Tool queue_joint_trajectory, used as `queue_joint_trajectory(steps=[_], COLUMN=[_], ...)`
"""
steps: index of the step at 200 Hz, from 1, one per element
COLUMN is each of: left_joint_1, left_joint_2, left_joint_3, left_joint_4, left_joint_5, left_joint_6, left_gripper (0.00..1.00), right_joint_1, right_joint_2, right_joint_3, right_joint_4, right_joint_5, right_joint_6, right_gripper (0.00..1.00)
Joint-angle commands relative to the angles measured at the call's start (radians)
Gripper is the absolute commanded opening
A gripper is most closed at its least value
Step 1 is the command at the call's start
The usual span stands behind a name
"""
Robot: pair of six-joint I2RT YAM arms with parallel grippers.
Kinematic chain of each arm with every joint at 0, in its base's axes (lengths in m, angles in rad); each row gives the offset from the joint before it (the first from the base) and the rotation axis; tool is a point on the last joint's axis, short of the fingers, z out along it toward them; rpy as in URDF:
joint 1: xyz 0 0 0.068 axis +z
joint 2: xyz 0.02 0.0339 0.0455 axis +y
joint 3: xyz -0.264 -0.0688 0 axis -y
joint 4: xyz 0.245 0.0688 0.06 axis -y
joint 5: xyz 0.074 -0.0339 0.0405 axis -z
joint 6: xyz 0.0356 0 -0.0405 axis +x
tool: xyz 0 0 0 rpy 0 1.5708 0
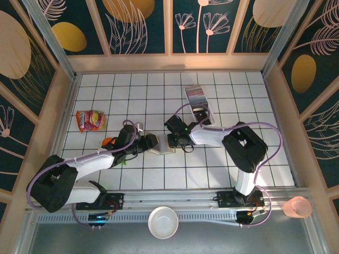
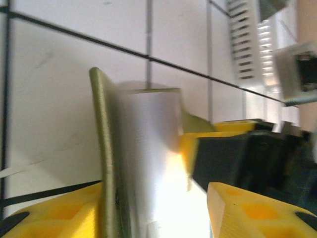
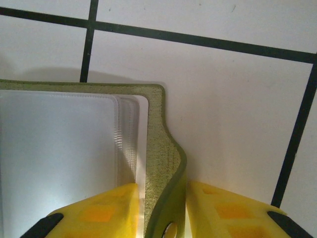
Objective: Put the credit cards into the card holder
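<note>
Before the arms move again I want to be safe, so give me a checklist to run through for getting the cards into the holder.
1. Open card holder, pale inside showing: ok.
2. Grip of right pincer on its olive edge: ok.
3. Grip of left pincer on it: cannot tell.
4. All credit cards in holder: not ok, sitting farther back.
5. A pincer free to fetch cards: not ok, both at holder.
</note>
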State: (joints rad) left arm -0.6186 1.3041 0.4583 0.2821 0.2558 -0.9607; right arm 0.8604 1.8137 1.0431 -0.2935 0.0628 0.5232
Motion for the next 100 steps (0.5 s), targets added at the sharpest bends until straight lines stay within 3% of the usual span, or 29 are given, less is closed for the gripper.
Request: queue_joint_trajectory(steps=[1,100], left_joint_1=[-0.018,-0.045], left_joint_2=[0.003,0.188], left_joint_3=[0.034,0.087], left_joint_4=[0.112,0.263], left_joint_5=[0.048,0.045], left_joint_6=[-0.023,-0.055], left_gripper=[0.51,0.45], right_joint_1=[0.014,0.014], right_joint_2=[-0.005,-0.125], right_joint_3=[-0.037,-0.111], right_joint_4=[0.013,0.146], right_joint_5=[-0.026,-0.083], right_joint_6=[0.033,0.111], right_gripper=[0.32,0.31])
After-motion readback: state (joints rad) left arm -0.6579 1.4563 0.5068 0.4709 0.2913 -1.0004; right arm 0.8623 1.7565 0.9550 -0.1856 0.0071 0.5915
